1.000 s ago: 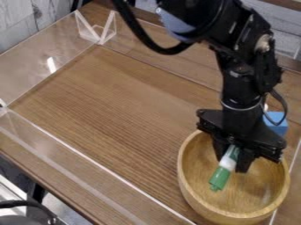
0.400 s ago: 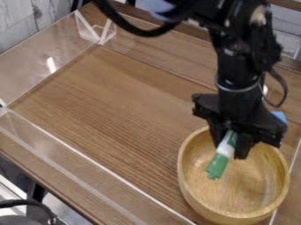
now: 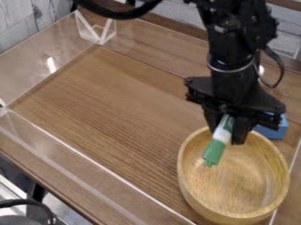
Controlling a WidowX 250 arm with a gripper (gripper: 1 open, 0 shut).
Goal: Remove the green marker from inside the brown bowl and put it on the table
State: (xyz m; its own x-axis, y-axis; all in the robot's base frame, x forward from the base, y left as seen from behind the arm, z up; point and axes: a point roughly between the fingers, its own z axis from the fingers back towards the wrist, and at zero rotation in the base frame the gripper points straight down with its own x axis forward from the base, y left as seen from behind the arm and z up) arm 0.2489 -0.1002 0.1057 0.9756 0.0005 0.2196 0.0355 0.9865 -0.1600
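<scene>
My black gripper points down over the brown bowl at the table's near right and is shut on the green marker. The marker hangs tilted from the fingers, its white barrel up in the grip and its dark green cap lowest, clear of the bowl's floor and just inside its left rim. The wide, shallow tan bowl holds nothing else that I can see. The table is brown wood grain and stretches away to the left of the bowl.
A blue block lies just behind the bowl's far right rim, partly hidden by my arm. Low clear acrylic walls run along the left and far edges of the table, and another along the near edge.
My gripper has risen with the marker and shifted slightly left. The marker's green cap, earlier down near the bowl's floor, now hangs higher, close to the left rim.
</scene>
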